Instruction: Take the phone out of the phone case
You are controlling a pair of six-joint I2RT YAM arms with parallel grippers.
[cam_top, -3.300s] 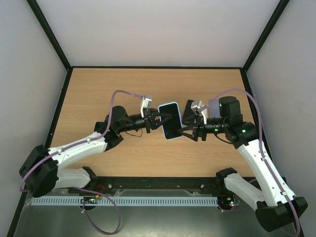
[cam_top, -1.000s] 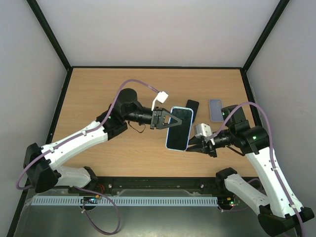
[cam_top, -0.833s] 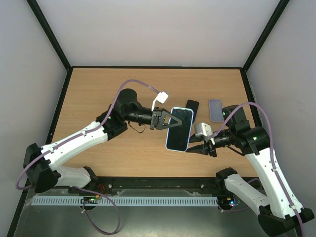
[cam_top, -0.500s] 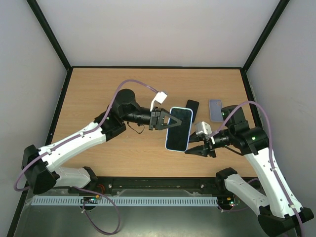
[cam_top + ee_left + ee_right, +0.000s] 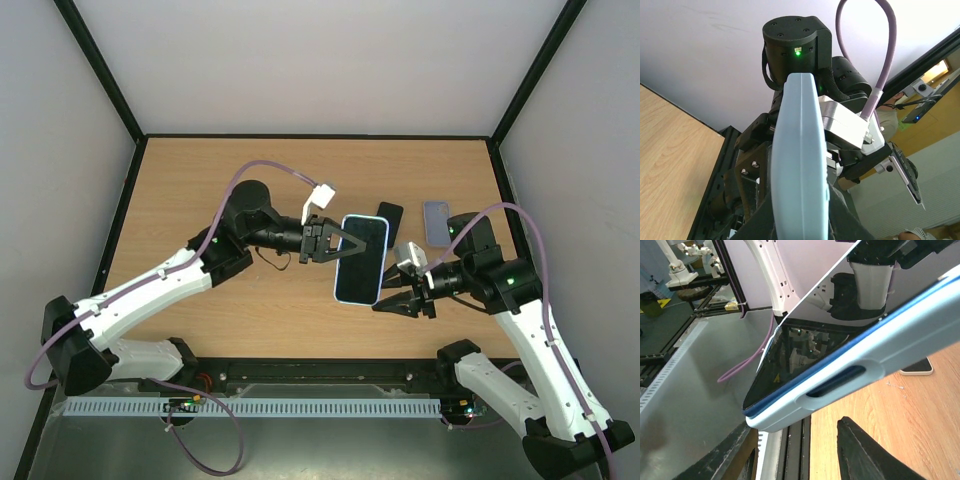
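Seen from above, the left gripper (image 5: 338, 243) has its jaws clamped on the left long edge of the pale blue phone case (image 5: 357, 299). The case hangs in the air over the middle of the wooden surface (image 5: 200, 190), with the phone (image 5: 362, 255) seated in it, dark screen up. The right gripper (image 5: 388, 303) sits just beside the case's near right corner with its jaws partly open, gripping nothing. On the surface just beyond the case lies a black handset (image 5: 388, 216), and to its right a lavender one (image 5: 436, 222). White walls and a black frame enclose the surface. Both arms reach inward toward each other, elbows bent.

In the left wrist view the case (image 5: 800, 165) appears edge-on, rising from between the jaws. The right arm's wrist, with a green light (image 5: 798, 52), stands behind it.

In the right wrist view the case's side, with its button cutout (image 5: 832, 385), slants across the frame. The black fingers (image 5: 865, 455) stand well apart below it. I cannot tell whether either touches it.
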